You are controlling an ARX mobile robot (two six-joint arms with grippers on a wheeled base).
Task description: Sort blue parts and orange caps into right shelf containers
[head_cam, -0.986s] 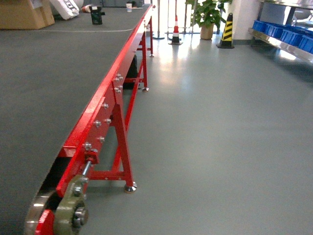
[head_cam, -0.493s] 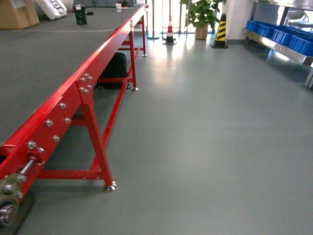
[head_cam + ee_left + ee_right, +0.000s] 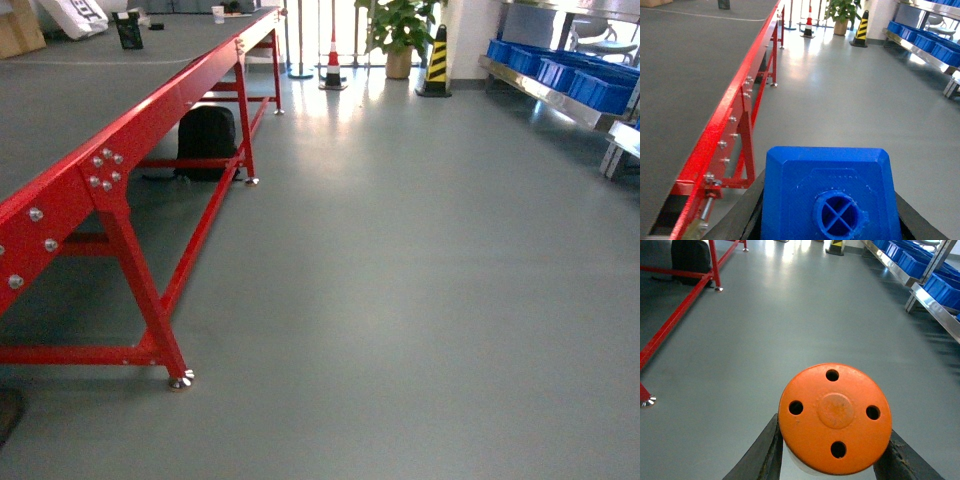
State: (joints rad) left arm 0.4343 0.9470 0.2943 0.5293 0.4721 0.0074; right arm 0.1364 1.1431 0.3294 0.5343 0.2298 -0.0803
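Observation:
In the left wrist view a bright-blue part (image 3: 830,190) with a round stud fills the bottom, clamped between the dark fingers (image 3: 742,215) of my left gripper (image 3: 832,220), which is shut on it. In the right wrist view my right gripper (image 3: 835,455) is shut on an orange cap (image 3: 835,417) with dark holes in its flat top. The blue containers (image 3: 570,75) sit on the steel shelf (image 3: 545,95) at the far right of the head view, and show as blue containers (image 3: 912,260) on the shelf (image 3: 935,305) in the right wrist view. Neither gripper shows in the head view.
A long red-framed conveyor (image 3: 130,120) runs along the left, with a black backpack (image 3: 205,140) under it. An orange-and-white cone (image 3: 332,62), a yellow-black cone (image 3: 437,62) and a potted plant (image 3: 400,35) stand at the back. Grey floor (image 3: 400,280) lies between conveyor and shelf.
The head view has swung right: the conveyor has slid toward the left edge, its end roller has left the frame, and the shelf with blue containers shows more at the right.

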